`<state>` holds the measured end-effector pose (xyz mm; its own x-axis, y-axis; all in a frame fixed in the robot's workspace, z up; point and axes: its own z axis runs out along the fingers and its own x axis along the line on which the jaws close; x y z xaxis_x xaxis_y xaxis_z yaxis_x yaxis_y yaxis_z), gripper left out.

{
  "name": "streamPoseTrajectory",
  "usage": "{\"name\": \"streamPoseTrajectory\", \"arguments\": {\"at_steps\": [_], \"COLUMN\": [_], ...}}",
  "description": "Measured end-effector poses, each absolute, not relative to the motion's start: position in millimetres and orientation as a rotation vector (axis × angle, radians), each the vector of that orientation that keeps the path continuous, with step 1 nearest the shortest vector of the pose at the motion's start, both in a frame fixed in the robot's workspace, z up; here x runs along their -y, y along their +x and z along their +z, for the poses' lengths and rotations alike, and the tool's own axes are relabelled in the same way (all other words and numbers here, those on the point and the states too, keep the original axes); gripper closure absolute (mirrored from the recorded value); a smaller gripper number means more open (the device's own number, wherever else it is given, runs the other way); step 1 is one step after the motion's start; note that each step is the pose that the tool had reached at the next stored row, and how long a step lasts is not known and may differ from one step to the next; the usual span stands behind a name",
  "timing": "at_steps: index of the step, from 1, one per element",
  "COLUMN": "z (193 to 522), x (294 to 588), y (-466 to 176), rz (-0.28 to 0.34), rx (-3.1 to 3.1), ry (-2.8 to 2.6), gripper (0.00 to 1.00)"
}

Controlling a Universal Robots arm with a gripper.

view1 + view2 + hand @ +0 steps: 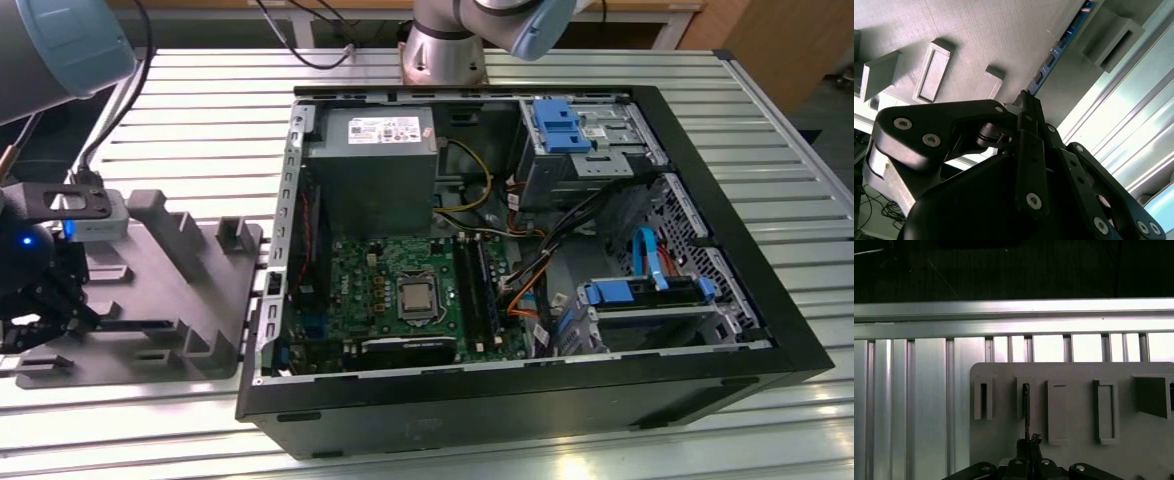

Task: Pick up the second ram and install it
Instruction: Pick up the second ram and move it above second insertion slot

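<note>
Clamping fingers (pixel 1030 130) shut on one end of the second ram (pixel 1058 50), standing on edge in a slot of the grey holder (pixel 187 290) on the counter (pixel 200 110), beside the open computer case (pixel 534 400).

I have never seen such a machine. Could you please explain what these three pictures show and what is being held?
This is one robot arm ending in a black gripper. The exterior view comes from a camera standing apart: an open black computer case with a green motherboard inside lies on a slatted metal table, and on the exterior view's left stands a grey plastic holder with slots. Both wrist views come from cameras riding on the arm. There the gripper appears shut on one end of a long, thin blue circuit-board stick, the ram; its far end sits at one of the holder's slots.
</note>
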<state>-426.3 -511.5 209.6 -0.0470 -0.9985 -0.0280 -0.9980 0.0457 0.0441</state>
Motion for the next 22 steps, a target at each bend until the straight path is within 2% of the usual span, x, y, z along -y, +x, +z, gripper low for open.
{"name": "streamPoseTrajectory", "arguments": {"at_steps": [12, 14, 15, 22], "z": [208.7, 208.6, 208.7, 204.7], "x": [511.5, 511.5, 511.5, 511.5], "y": [-426.4, -426.4, -426.4, -426.4], "rz": [-0.070, -0.069, -0.069, -0.069], "rx": [2.268, 2.268, 2.268, 2.268], "ry": [2.168, 2.168, 2.168, 2.168], "gripper": [0.88, 0.87, 0.81, 0.81]}}
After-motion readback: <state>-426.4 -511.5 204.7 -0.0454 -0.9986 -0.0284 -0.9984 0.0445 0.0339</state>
